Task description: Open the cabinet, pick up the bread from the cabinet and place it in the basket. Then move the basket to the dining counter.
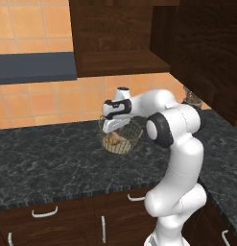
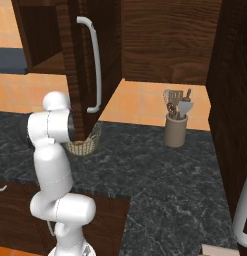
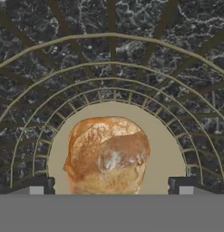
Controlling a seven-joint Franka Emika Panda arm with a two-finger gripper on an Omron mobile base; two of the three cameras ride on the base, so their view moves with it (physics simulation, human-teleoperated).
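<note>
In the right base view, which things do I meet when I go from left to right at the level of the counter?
Robot arm → wire-mesh basket → utensil holder with kitchen tools → dark cabinet side at the right edge.

The basket [image 1: 121, 138] is sitting on the worktop [image 1: 48, 153] near the back wall, and the bread [image 3: 108, 154] is lying inside it on its bottom, between the two spread fingertips [image 3: 40, 185] of the claw [image 3: 111, 186], which is hanging directly above the basket. The cabinet [image 2: 87, 60] is hanging on the wall above the basket with its door swung outward over the worktop. A utensil holder [image 2: 175, 129] is standing on the worktop to the right of the basket, well apart from it, against the back wall.
</note>
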